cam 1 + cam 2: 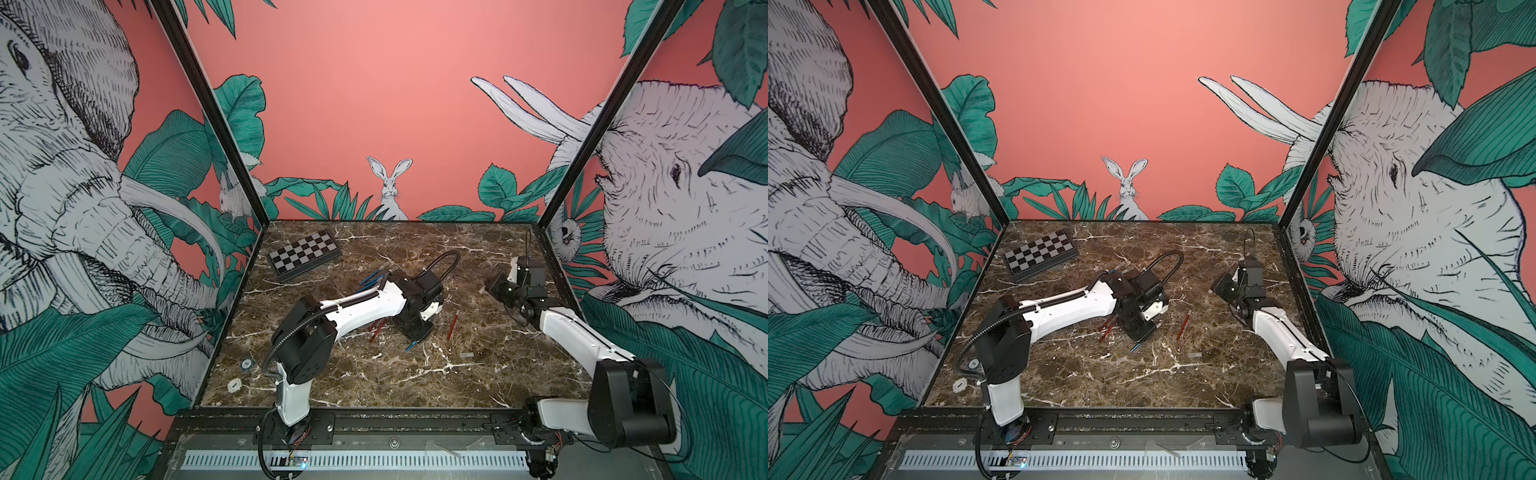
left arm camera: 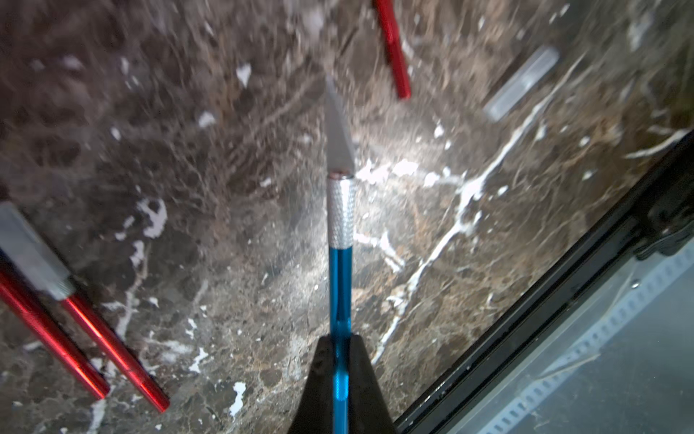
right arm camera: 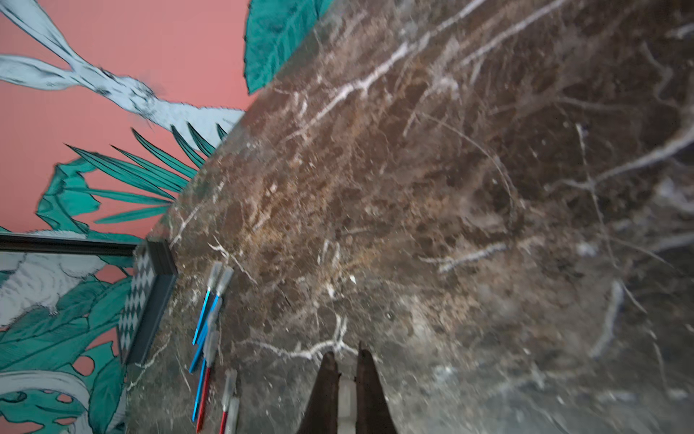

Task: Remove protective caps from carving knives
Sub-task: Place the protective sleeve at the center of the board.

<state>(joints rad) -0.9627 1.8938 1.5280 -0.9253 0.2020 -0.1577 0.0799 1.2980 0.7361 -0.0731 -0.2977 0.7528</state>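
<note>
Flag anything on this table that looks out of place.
The blue knife in the left gripper has its blade bare. One clear cap lies loose on the marble, off any knife. The checkered board seems unrelated.

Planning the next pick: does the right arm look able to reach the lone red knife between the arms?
Probably yes: the red knife lies alone on the table, nothing over it. But the right gripper is shut on what looks like a clear cap, to drop first.
</note>
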